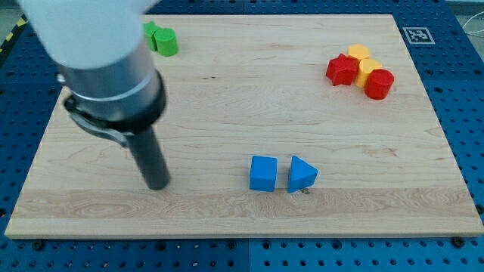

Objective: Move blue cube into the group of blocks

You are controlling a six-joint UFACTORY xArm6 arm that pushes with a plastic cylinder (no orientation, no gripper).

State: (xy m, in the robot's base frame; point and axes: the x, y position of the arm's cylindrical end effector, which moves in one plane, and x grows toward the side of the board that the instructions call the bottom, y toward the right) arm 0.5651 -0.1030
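My tip (157, 183): no jaws; bare rod on the board.
Blue cube (263, 174): to its right, apart, untouched.
Red-yellow group (361, 69): far upper right, probably the target.

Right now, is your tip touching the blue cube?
No, my tip stands apart from the blue cube, off to the view's left with bare board between.

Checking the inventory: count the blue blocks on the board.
2, side by side near the view's bottom centre: the blue cube and, at its right, a blue triangular block. The arm could hide others at upper left.
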